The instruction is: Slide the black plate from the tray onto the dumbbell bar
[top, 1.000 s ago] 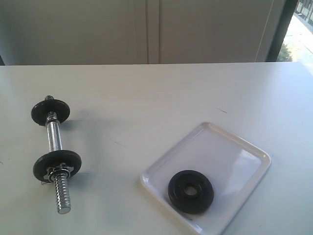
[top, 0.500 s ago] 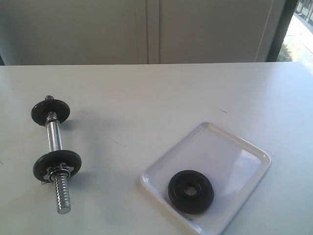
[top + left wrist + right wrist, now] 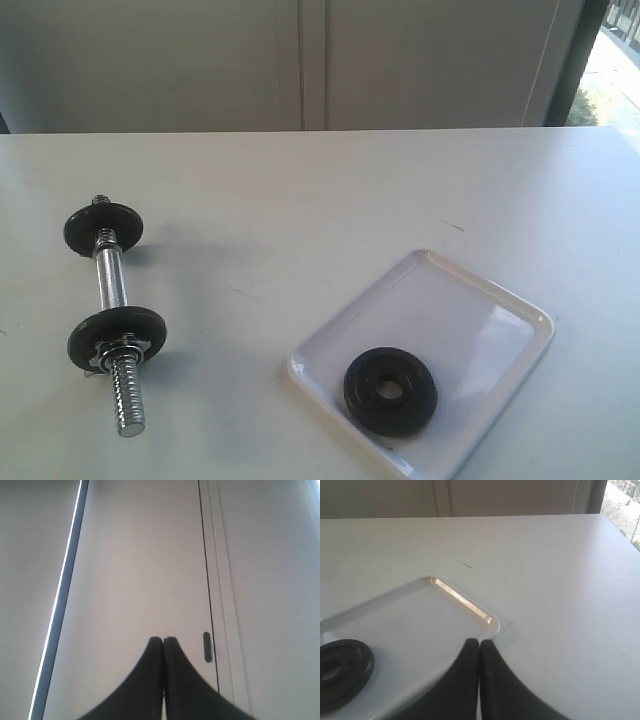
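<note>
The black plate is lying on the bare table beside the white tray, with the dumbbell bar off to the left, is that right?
Not quite. The black plate lies inside the white tray, not on the bare table beside it, as the exterior view shows. The dumbbell bar is indeed off to the left.

No readable text, brand, number or sign in any view. Any embossing on the plate (image 3: 390, 391) is too dark and small to make out.
</note>
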Robot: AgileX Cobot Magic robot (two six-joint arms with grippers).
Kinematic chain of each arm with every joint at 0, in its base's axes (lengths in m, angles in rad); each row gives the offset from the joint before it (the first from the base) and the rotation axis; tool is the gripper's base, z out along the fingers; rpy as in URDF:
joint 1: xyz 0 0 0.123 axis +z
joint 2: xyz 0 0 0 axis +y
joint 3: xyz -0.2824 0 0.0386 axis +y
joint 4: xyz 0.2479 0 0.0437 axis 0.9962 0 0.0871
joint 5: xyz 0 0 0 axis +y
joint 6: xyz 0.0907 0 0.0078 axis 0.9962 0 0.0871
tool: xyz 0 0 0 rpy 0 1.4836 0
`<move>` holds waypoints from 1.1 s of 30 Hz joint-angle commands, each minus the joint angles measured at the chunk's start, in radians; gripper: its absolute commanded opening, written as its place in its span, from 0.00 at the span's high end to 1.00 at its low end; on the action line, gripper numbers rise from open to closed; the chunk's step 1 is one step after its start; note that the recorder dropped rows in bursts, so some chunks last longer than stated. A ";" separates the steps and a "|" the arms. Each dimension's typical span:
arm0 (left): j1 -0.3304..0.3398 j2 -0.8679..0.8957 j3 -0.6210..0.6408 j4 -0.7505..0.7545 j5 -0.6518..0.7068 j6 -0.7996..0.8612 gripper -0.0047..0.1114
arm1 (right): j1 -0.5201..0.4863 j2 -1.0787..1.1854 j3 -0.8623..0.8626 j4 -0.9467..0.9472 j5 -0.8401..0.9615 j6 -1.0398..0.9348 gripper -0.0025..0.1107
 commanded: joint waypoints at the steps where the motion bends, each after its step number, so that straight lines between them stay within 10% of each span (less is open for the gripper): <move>1: 0.001 -0.001 -0.007 0.016 -0.081 -0.051 0.96 | 0.001 -0.005 0.005 0.000 -0.009 0.003 0.98; 9: 0.001 -0.001 -0.011 0.010 -0.003 -0.020 0.96 | 0.001 -0.005 0.005 0.000 -0.009 0.003 0.98; 26: 0.001 0.302 -0.335 0.015 1.078 -0.019 0.96 | 0.001 -0.005 0.005 0.000 -0.009 0.003 0.98; 33: 0.001 0.475 -0.345 0.013 1.166 0.024 0.96 | 0.001 -0.005 0.005 0.000 -0.009 0.003 0.98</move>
